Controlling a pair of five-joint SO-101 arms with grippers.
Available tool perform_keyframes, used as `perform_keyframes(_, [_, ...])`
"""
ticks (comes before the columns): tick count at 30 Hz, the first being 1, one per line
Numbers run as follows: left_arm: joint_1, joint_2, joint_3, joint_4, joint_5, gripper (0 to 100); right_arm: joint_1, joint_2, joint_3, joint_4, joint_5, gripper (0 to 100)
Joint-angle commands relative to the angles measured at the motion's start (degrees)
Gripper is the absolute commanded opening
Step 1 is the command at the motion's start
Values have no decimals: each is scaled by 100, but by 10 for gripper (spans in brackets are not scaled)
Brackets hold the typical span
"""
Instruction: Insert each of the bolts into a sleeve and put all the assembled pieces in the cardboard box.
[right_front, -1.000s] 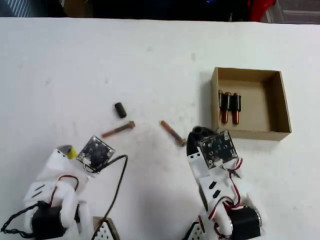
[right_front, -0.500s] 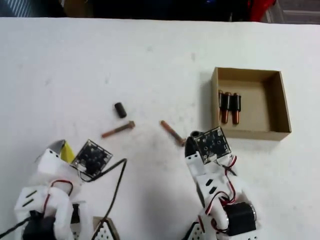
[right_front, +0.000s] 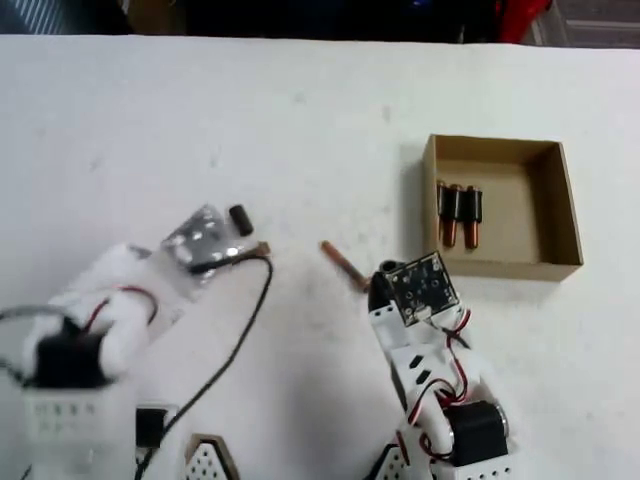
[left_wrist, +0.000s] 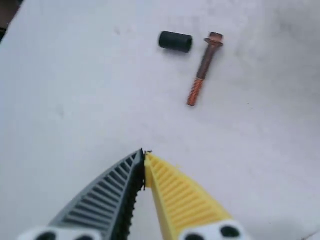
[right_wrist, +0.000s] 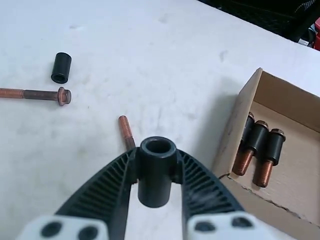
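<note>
My right gripper (right_wrist: 156, 159) is shut on a black sleeve (right_wrist: 156, 175), held upright just above the table beside the cardboard box (right_wrist: 235, 125). A copper bolt (right_wrist: 126, 131) lies just left of that sleeve, seen in the high view as the bolt (right_front: 342, 263). Three assembled pieces (right_front: 458, 212) lie in the box (right_front: 500, 268). A loose black sleeve (left_wrist: 175, 41) and a second bolt (left_wrist: 204, 68) lie side by side ahead of my left gripper (left_wrist: 144, 153), which is shut with nothing in it and hangs above the table. The left arm (right_front: 110, 310) covers part of that bolt (right_front: 262, 248).
The white table (right_front: 330, 120) stretches bare behind the parts, towards its far edge. A black cable (right_front: 235, 340) runs from the left arm down to the near edge. The box stands at the right, close to the right arm (right_front: 440, 370).
The left arm has risen and swung forward over the loose sleeve and bolt, now hiding most of that bolt. The right arm shifted slightly, still holding its sleeve.
</note>
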Motion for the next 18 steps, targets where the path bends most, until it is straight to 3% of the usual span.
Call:
perform_keyframes(1, [444,734,-255,-167,-431,28,66,-57,-44,-145,0,17])
perform_keyframes(8, [593,2202,-273,-738,-1231,28,75,-57,-44,-136,0,17])
perform_keyframes(18, [813,3538,-273,-1916,-1196,28,251,-57,-26,-154,9,17])
